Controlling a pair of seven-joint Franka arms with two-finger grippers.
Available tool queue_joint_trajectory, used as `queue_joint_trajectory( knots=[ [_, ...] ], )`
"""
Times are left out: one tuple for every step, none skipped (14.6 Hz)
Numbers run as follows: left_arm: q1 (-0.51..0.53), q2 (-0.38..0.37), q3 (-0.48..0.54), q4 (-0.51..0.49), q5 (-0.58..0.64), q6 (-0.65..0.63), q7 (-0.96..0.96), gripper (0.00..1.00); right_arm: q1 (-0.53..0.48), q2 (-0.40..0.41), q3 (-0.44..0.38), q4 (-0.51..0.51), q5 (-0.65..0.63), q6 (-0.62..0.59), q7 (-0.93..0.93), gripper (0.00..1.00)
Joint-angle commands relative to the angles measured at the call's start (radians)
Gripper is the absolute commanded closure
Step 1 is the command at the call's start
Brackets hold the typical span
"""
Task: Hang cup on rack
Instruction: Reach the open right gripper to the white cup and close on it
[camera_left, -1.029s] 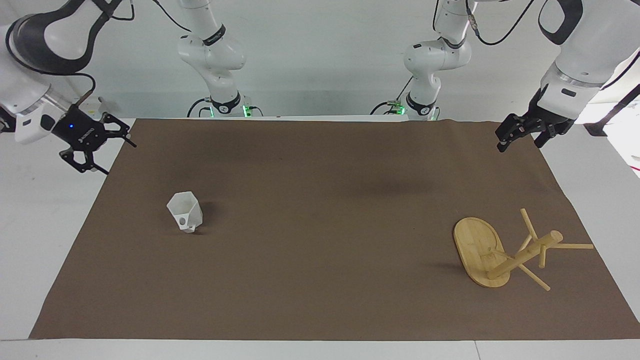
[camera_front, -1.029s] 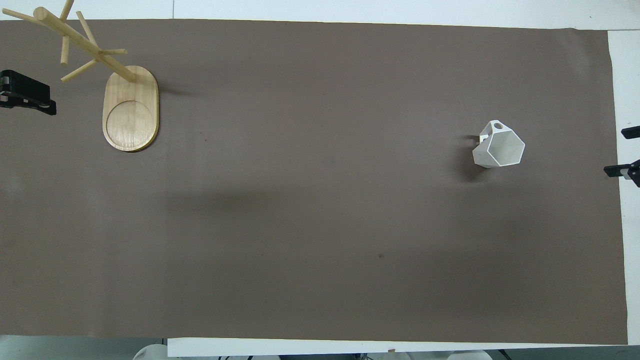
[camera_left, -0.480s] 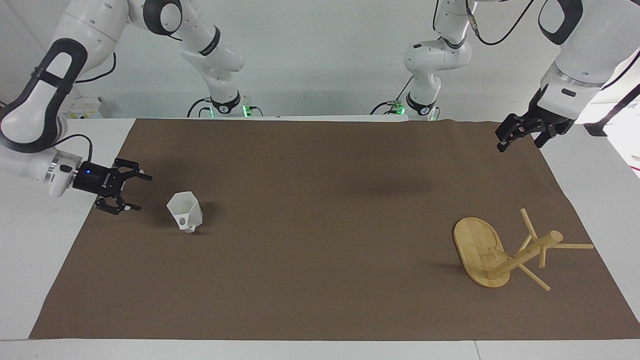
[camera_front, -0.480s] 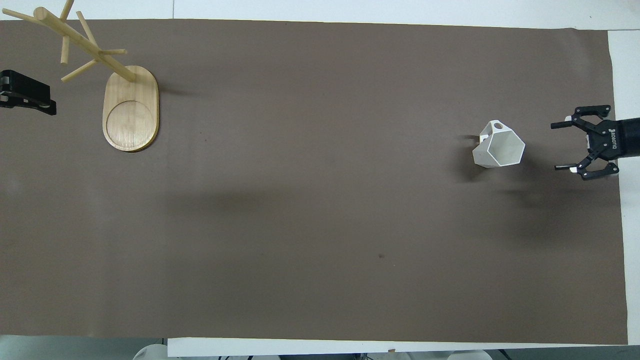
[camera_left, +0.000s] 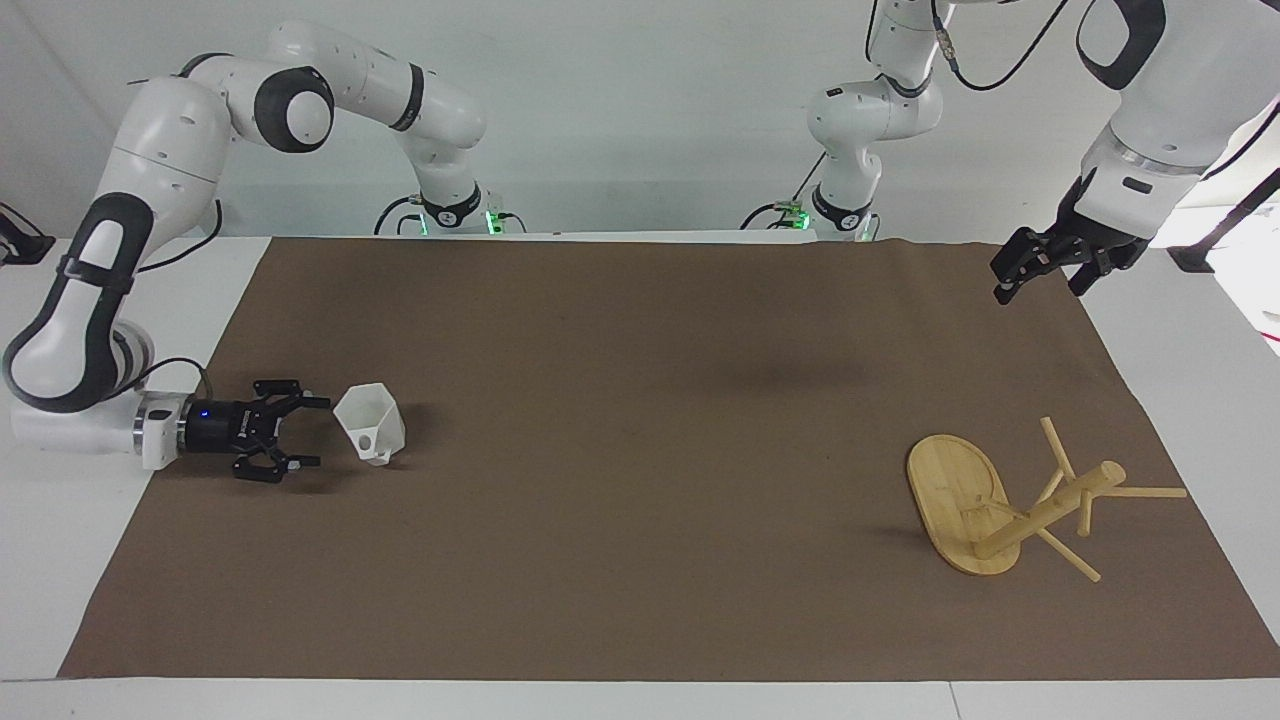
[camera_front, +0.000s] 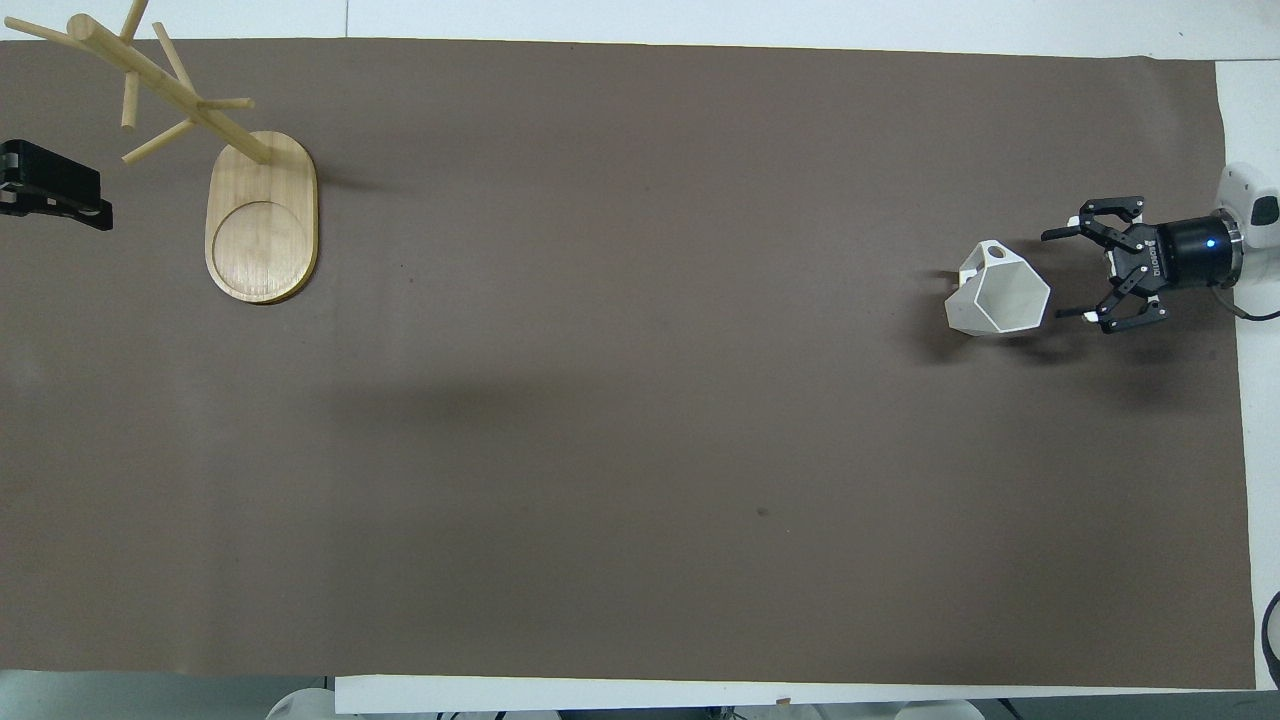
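The white faceted cup stands upright on the brown mat at the right arm's end, its handle turned away from the robots; it also shows in the overhead view. My right gripper is open and low beside the cup, pointing at it with a small gap; it shows in the overhead view too. The bamboo rack stands upright at the left arm's end, its pegs bare, and is seen from above. My left gripper waits in the air over the mat's edge, nearer the robots than the rack.
A brown mat covers most of the white table. Nothing else lies on it between the cup and the rack.
My right arm has swung down and in from the table's end. Its open gripper has come low to the mat and close beside the cup. The cup, rack and left arm have not moved.
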Motion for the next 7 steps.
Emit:
queue_joint_trajectory(
  knots=[
    [0.001, -0.034, 0.000, -0.042, 0.018, 0.022, -0.010, 0.00, -0.003, 0.005, 0.014, -0.001, -0.014, -0.011, -0.027, 0.00],
    [0.001, -0.034, 0.000, -0.042, 0.018, 0.022, -0.008, 0.00, -0.003, -0.002, 0.014, -0.035, -0.011, -0.006, -0.030, 0.00],
    [0.001, -0.032, 0.000, -0.042, 0.018, 0.022, -0.010, 0.00, -0.001, -0.010, 0.014, -0.053, -0.011, -0.006, -0.031, 0.00],
    [0.001, -0.034, 0.000, -0.042, 0.018, 0.022, -0.010, 0.00, -0.001, -0.013, 0.014, -0.064, -0.011, -0.005, -0.037, 0.00],
    [0.001, -0.032, 0.000, -0.042, 0.018, 0.022, -0.010, 0.00, 0.000, -0.013, 0.014, -0.067, -0.013, -0.005, -0.050, 0.00],
    [0.001, -0.032, 0.000, -0.042, 0.018, 0.022, -0.008, 0.00, 0.002, -0.014, 0.014, -0.073, -0.017, -0.005, -0.060, 0.00],
    [0.001, -0.032, 0.000, -0.042, 0.018, 0.022, -0.010, 0.00, 0.006, -0.024, 0.014, -0.102, -0.019, -0.005, -0.083, 0.00]
  ],
)
